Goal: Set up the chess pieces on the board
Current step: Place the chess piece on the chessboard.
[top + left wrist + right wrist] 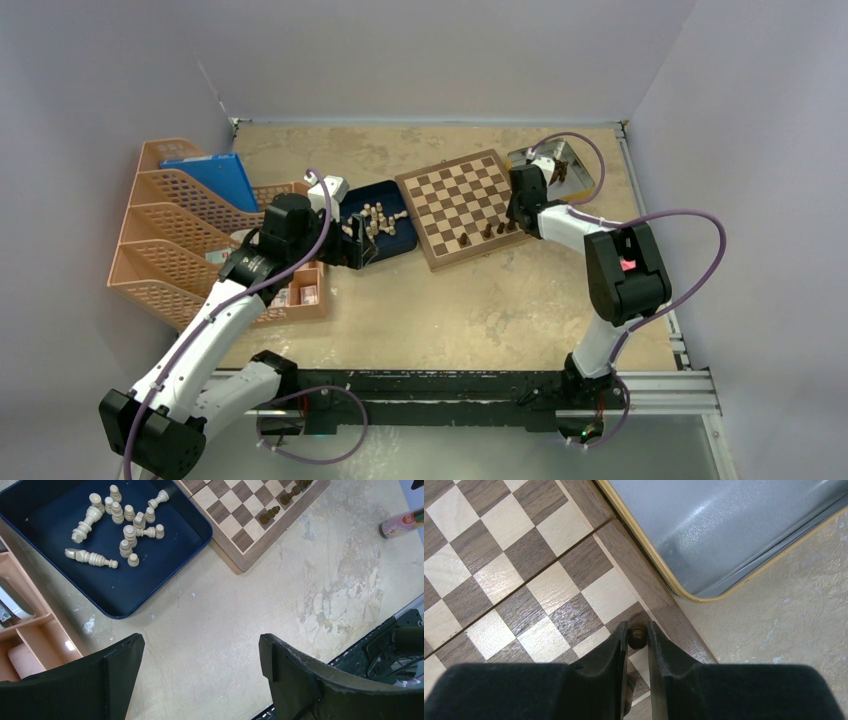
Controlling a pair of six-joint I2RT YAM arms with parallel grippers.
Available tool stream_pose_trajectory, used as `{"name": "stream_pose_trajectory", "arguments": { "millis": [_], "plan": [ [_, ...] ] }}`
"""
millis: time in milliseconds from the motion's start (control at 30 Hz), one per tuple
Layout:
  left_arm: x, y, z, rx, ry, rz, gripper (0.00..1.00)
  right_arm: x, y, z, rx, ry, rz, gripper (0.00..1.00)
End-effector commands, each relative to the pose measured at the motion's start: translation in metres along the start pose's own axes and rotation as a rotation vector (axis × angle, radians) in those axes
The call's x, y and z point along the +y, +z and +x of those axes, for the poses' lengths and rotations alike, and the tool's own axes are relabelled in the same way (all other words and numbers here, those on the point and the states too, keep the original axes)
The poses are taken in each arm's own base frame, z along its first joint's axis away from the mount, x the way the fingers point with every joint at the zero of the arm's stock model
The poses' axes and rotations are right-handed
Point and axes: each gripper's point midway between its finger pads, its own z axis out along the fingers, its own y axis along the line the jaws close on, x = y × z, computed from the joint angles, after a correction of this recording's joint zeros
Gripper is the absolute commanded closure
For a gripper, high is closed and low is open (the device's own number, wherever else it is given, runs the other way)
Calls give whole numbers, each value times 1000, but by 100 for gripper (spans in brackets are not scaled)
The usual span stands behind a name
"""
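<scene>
The board (pixel 455 200) lies mid-table, with a few dark chess pieces (pixel 466 240) along its near edge. My right gripper (pixel 638 629) is low over the board's (pixel 499 575) corner by the border. Its jaws are closed narrowly against the round head of a dark chess piece (pixel 638 637) standing there. The left gripper (pixel 201 647) hangs wide open over bare table, holding nothing, near the dark blue tray (pixel 150 582). Several pale cream pieces (pixel 125 525) stand and lie in that tray. Three dark pieces (pixel 269 514) show on the board's edge in the left wrist view.
A silver metal tin (pixel 734 525) sits right against the board's far right corner. Orange file racks (pixel 170 235) and a small orange organiser (pixel 30 640) line the left side. A red-and-white tube (pixel 400 522) lies on the table to the right.
</scene>
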Motion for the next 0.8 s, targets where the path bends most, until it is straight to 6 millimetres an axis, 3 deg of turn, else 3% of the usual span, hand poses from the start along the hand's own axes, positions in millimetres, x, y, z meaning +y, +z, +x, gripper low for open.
{"name": "stream_pose_trajectory", "arguments": {
  "millis": [0, 767],
  "plan": [
    [-5, -3, -11, -40, 13, 14, 15, 5, -10, -16, -33, 27, -15, 79],
    [-5, -1, -10, -32, 11, 11, 15, 7, -7, -15, -21, 17, -19, 78]
  ]
}}
